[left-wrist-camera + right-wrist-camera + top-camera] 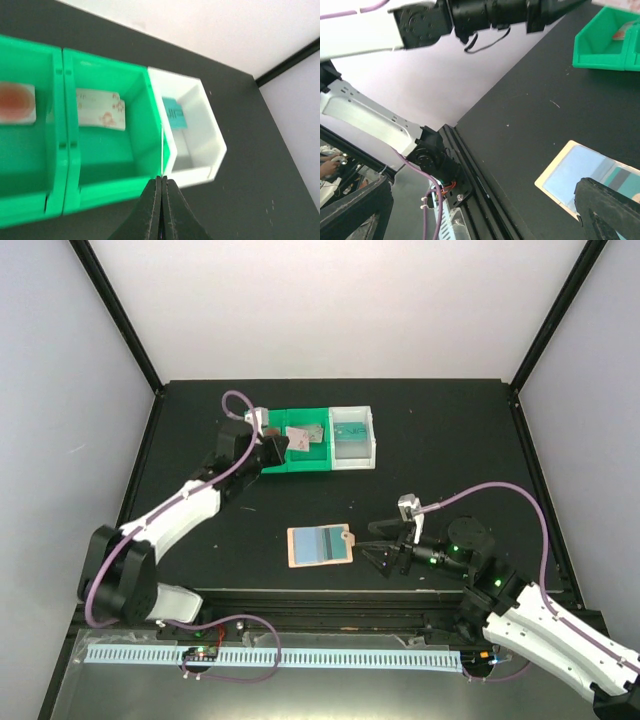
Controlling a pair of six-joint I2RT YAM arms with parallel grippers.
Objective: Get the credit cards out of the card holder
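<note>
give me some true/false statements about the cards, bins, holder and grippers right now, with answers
The tan leather-like folding card holder lies open on the black table. True.
The teal plastic card sits in a green bin. False: it is in the white plastic bin.
The left gripper is shut, a card between its fingers. True.
The right gripper hangs over the bins. False: it is open beside the card holder.
A white card with red print lies in a green plastic bin. True.
</note>
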